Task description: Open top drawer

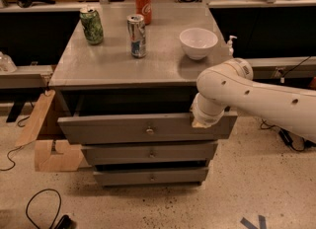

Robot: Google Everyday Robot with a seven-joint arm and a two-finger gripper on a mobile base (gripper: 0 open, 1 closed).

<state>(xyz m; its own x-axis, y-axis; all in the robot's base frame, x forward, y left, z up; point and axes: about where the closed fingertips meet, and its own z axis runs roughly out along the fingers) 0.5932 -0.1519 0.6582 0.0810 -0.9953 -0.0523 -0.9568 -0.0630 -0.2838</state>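
Reaching in from the right edge of the view, the white arm [266, 99] bends down at its wrist to the right end of the top drawer [123, 128]. The end effector [201, 122] sits at the upper edge of the drawer front there, mostly hidden behind the rounded wrist housing (whether it is spread or pressed together cannot be told from this view).

The top drawer stands partly pulled out under the grey counter [113, 67]. Its flat grey front is forward of the two fronts below, and a dark gap shows between its upper edge and the counter's underside. Its small round knob [149, 131] sits at the centre of the front, well to the left of the end effector and untouched. The middle drawer [148, 152] and the bottom drawer [150, 176] lie further back, each with its own small knob.

On the counter, a green can [92, 25] stands upright near the back left. A silver and blue can [137, 36] stands to its right, and an orange can [143, 6] is behind that at the back edge. A white bowl [198, 43] rests on the right side, apart from the cans.

Pieces of cardboard [44, 139] lean by the cabinet's left side, and a dark cable [37, 206] loops on the speckled floor.
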